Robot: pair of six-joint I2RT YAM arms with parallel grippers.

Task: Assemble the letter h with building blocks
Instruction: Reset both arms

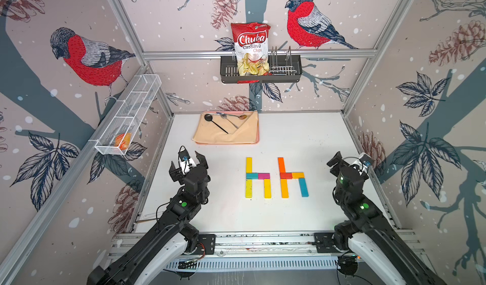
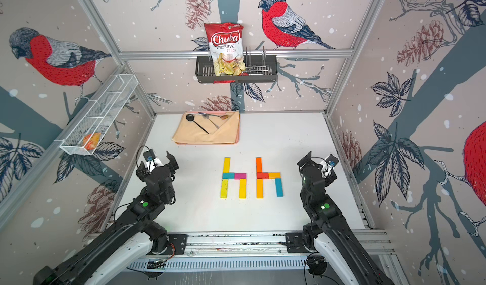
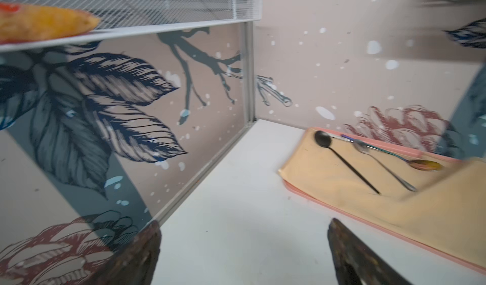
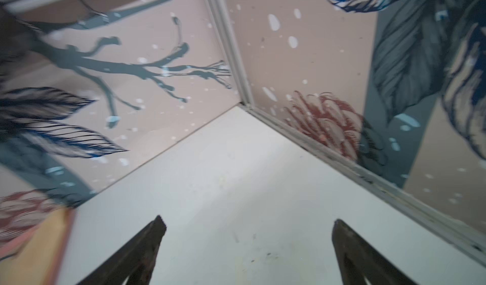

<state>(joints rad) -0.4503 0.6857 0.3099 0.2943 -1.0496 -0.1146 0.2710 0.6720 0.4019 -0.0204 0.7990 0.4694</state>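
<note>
Building blocks [image 1: 286, 175] lie flat on the table [image 1: 223, 218] between our two grippers, all ten set into two letters side by side: a yellow-stemmed h [image 1: 249, 165] and an orange-stemmed h [image 1: 281, 165], a narrow gap apart. We hold nothing. Our left gripper [image 1: 187, 164] and right gripper [image 1: 348, 162] both stand with jaws spread wide and empty, and neither wrist view shows a block. Each letter lies inboard of its nearer gripper; the right gripper is the closer, with the teal leg [image 1: 303, 187] near its inner side. Stems run lengthwise away from our bases, roughly along the way the grippers point. We judge the assembly complete, so any next move is a retreat: travel outward or back over bare table, never inward. Beyond the left gripper, toward the back wall, a tray [image 1: 257, 139] limits forward room
</note>
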